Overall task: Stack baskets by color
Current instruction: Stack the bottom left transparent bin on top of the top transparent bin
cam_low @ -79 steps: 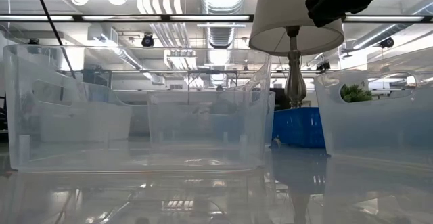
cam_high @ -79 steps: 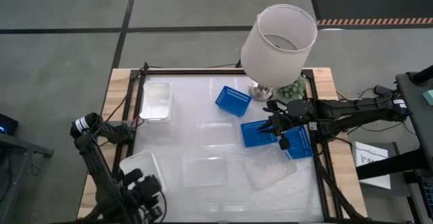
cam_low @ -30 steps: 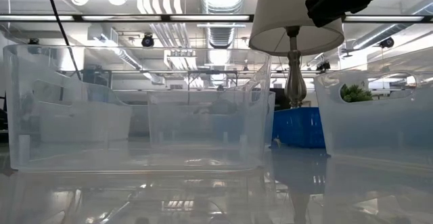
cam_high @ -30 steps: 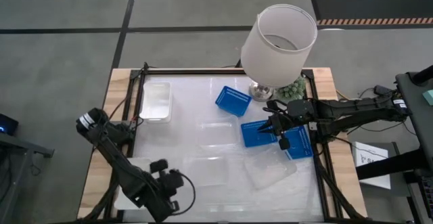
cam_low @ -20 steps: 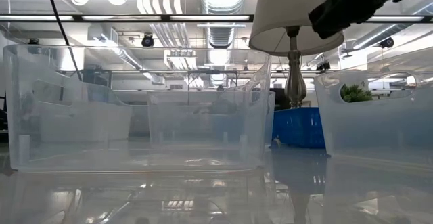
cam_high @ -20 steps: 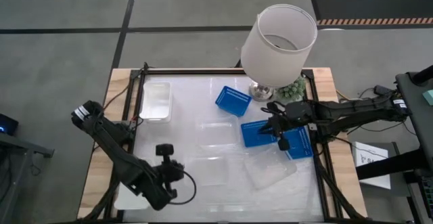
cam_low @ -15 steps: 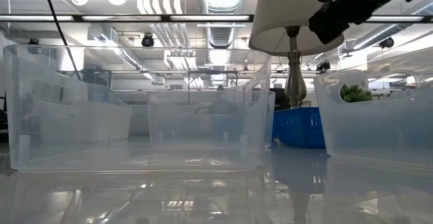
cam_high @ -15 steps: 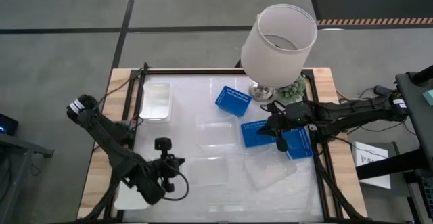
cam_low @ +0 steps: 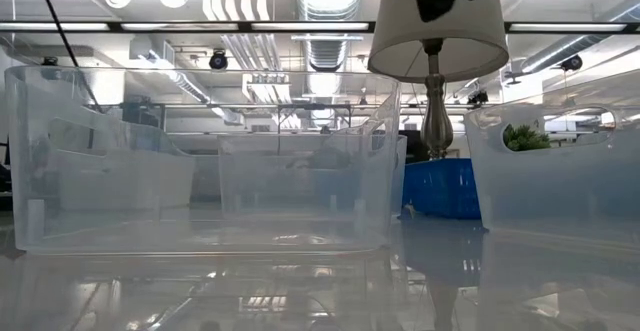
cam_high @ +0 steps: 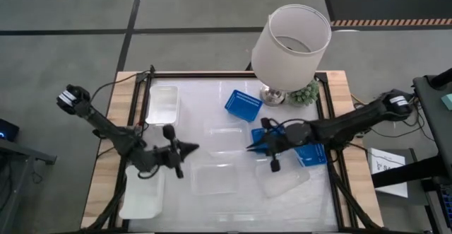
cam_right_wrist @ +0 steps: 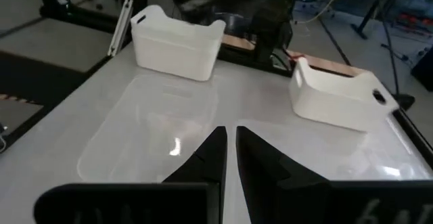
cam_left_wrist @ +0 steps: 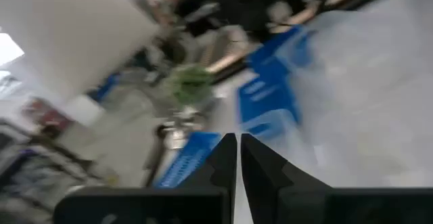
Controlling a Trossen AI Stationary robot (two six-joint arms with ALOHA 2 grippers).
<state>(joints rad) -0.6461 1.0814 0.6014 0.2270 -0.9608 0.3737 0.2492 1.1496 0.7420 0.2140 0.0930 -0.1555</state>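
Two white baskets sit at the table's left, one far and one near. Blue mesh baskets rest at the far middle and at the right, partly under my right arm. Clear baskets lie in the middle, near middle and near right. My left gripper hovers shut, pointing level toward the right. My right gripper hovers shut, pointing level toward the left. The two face each other over the clear baskets, and neither holds anything.
A lamp with a big white shade stands at the far right beside a small green plant. In the right wrist view, both white baskets stand beyond a clear one.
My left gripper has swung away from the near white basket toward the table's middle, rolling and tipping up until it points level toward the right. My right gripper has moved from above the right blue baskets toward the table's left. The near white basket has moved and now sits straight; no other basket has moved.
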